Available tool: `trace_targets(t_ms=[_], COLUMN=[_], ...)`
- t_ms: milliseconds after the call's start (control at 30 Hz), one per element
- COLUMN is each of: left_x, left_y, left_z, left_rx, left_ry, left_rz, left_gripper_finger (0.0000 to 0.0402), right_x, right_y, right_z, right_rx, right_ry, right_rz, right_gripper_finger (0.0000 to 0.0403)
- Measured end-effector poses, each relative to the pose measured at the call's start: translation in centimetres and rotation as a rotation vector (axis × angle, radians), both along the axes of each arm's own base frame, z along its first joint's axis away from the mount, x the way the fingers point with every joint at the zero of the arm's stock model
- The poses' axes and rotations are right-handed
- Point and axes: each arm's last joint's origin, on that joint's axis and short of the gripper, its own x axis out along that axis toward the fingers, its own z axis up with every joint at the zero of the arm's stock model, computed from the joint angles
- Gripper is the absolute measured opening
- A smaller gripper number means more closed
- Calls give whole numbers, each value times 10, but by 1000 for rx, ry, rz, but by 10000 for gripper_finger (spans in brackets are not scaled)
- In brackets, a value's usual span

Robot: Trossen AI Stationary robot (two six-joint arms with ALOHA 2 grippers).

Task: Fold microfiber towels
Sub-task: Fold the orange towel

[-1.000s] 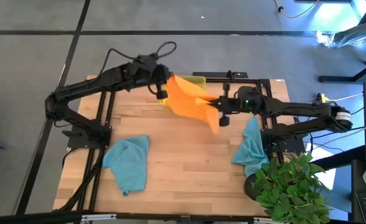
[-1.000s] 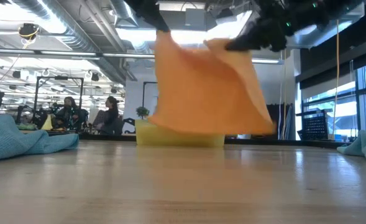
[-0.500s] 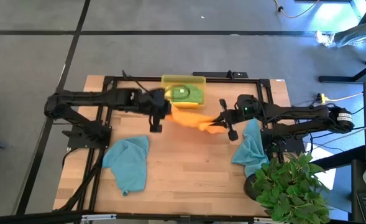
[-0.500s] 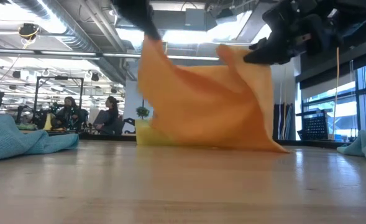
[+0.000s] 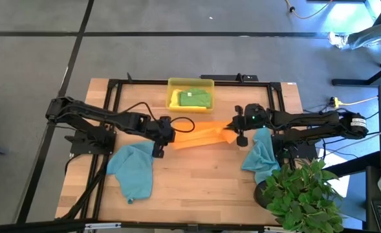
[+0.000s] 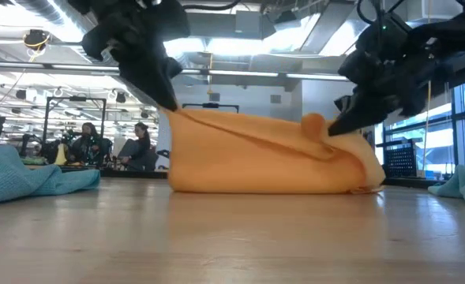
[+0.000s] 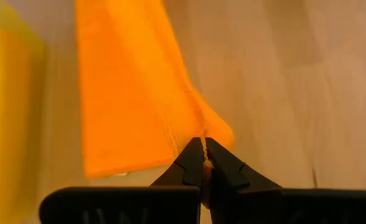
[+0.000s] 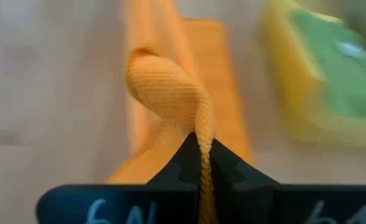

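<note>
The orange towel [image 5: 200, 136] stretches between my two grippers in the middle of the table, its lower part resting on the wood [image 6: 264, 177]. My left gripper [image 5: 166, 133] is shut on its left end, my right gripper [image 5: 232, 129] on its right end. A green towel [image 5: 193, 98] lies in the yellow tray [image 5: 172, 97] at the far edge. One teal towel [image 5: 133, 169] lies crumpled at the near left, another [image 5: 261, 152] lies at the right. The yellow towel lies in the tray beside the green one. My left gripper pinches the orange towel's left corner [image 7: 202, 144] between its two fingertips, slanting down from the left. The cloth runs away from the fingers down onto the table. My right gripper pinches a bunched fold at the towel's right end [image 8: 201, 140] between its two fingers, coming from the right; a loop of cloth [image 8: 164, 81] bulges just ahead of the fingertips. The towel's lower edge lies on the table.
A potted plant [image 5: 303, 194] stands at the near right corner. The black frame [image 5: 112, 97] runs along the table's edges. Bare wood [image 5: 196, 181] lies on the near side of the orange towel. People sit in the room behind [image 6: 110, 142].
Both grippers have come down and toward the near edge from above the tray, carrying the orange towel. The towel hung in the air a second ago; now it is lowered, its bottom on the table, drawn out lengthwise between the grippers. The tray and green towel are uncovered.
</note>
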Motion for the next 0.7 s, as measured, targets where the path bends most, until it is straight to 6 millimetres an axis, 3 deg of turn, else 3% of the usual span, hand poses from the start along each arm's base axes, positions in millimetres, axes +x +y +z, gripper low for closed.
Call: trace_targets(t_ms=[200,467,600,700], left_x=[2,2,2,2], left_y=[0,11,16,19], left_z=[-2,-2,-2,-2], left_rx=[-27,-47,-46,-46], left_ry=[-40,-32,-33,-36], left_rz=[-17,48,67,76], left_gripper_finger=[0,0,0,0], right_x=[-2,-4,-1,4], right_y=[-6,-10,-8,-7], right_z=[0,-2,2,9], right_rx=[-122,-203,-134,-15], right_ry=[37,79,14,-102], right_rz=[-177,-299,-254,-225], right_gripper_finger=[51,177,224,237])
